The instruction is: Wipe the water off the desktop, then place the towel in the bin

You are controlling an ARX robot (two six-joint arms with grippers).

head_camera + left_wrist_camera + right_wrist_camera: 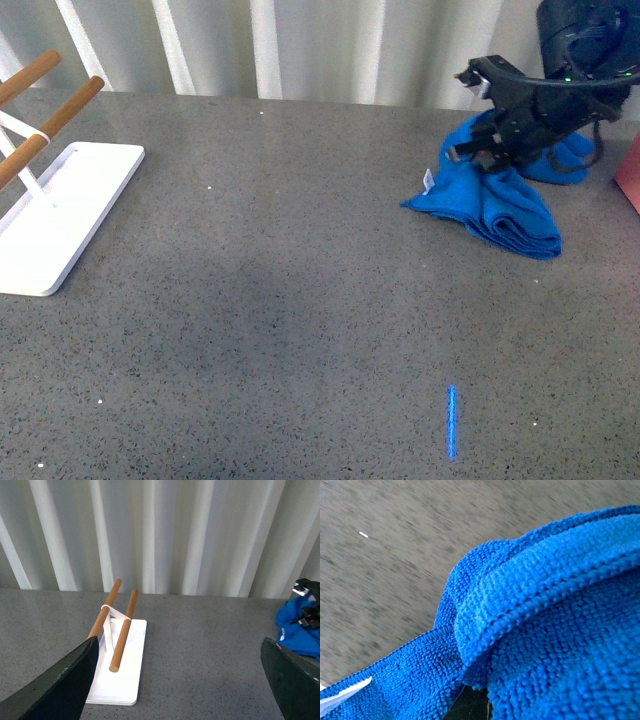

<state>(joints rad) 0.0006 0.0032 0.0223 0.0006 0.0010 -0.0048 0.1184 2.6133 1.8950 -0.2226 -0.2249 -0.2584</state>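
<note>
Speckled grey desktop (pixel 300 330) fills the foreground, crossed by a thin blue light streak (pixel 451 422). I can make out no puddle, but the wiping is still going on, and a thin film would not show. Farther back on the left stands the white rack (pixel 60 210) with wooden rods. The left gripper (pixel 179 647) hangs spread wide and empty. At the far right, the right gripper (pixel 478 152) is pressed into the blue towel (pixel 510 210), apparently pinched on a bunched fold, the rest lying on the stone. Just beyond is the pink bin (pixel 630 175); more wiping, then lifting and dropping remain.
</note>
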